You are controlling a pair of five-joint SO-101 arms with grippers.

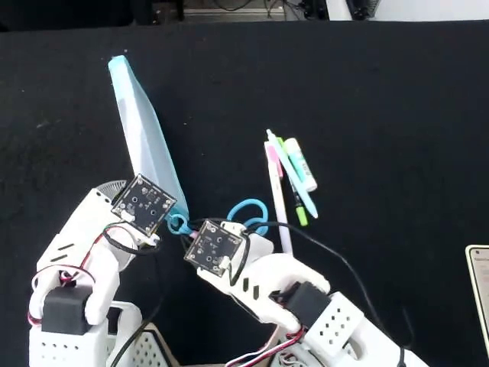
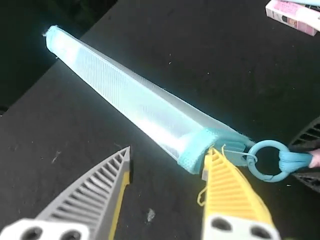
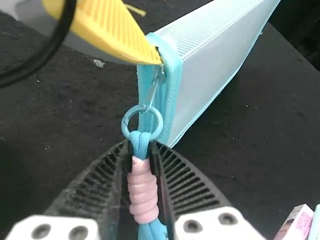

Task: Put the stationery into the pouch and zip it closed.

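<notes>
Currently I read right end effector [image 3: 141, 145] clenched on zipper pull cord [image 3: 142, 192], left end effector [image 2: 170, 150] released at the pouch [image 2: 125, 100] end edge; pens [image 1: 290, 177] well apart, worktop [image 1: 221, 138] between.

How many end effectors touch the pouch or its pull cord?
2. Left end effector, open, one finger against the pouch's zipper end; right end effector shut on the pull cord.

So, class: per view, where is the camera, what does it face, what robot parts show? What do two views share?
High: above the table, looking down on pouch, pens, left arm and right arm.
Left wrist: on the left arm, facing the pouch; the left pincer shows, open.
Right wrist: on the right arm, facing the pouch's zip end; the right pincer shows, shut on the cord.
Shared: both wrist views show the zip ring.
</notes>
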